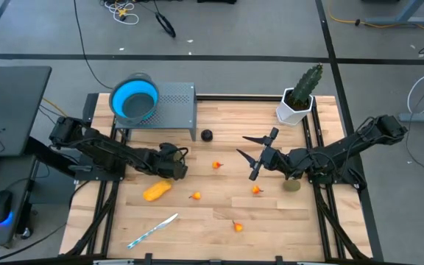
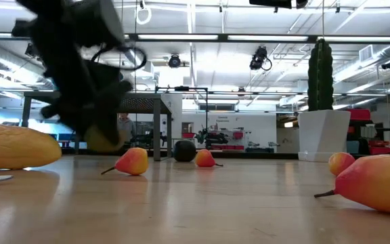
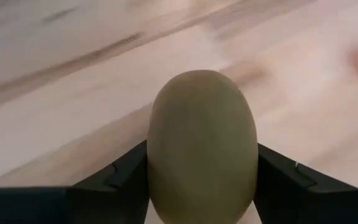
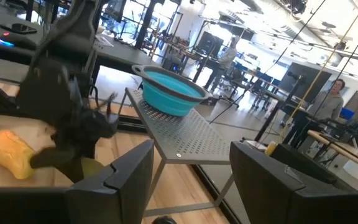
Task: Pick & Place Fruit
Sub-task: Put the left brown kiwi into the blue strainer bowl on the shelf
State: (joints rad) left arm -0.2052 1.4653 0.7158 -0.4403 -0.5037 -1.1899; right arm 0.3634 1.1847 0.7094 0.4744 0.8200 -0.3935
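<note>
Fruit on the table, counted from above: one yellow oblong (image 1: 157,191), one black ball (image 1: 207,135), four orange-red pieces (image 1: 217,165) (image 1: 195,196) (image 1: 257,190) (image 1: 238,226), and two olive ovals, one (image 1: 291,186) lying under the right arm at the table's 3 o'clock edge, the other (image 3: 202,149) pinched between the left gripper's (image 1: 177,163) fingers (image 3: 114,177), filling the gap between them. That gripper sits left of centre, with the oblong just at its 7 o'clock and the ball at its 1 o'clock. The right gripper (image 1: 255,153) hovers right of centre, fingers (image 4: 114,183) spread wide with nothing between them; one orange-red piece lies at its 9 o'clock, another close at its 6 o'clock, the loose oval at its 4 o'clock. One white-and-blue knife (image 1: 153,230) lies at the table's 7 o'clock, one cactus (image 1: 301,93) in a white pot at 1 o'clock, one blue bowl (image 1: 134,99) on a grey stand (image 1: 177,103) at 11 o'clock
</note>
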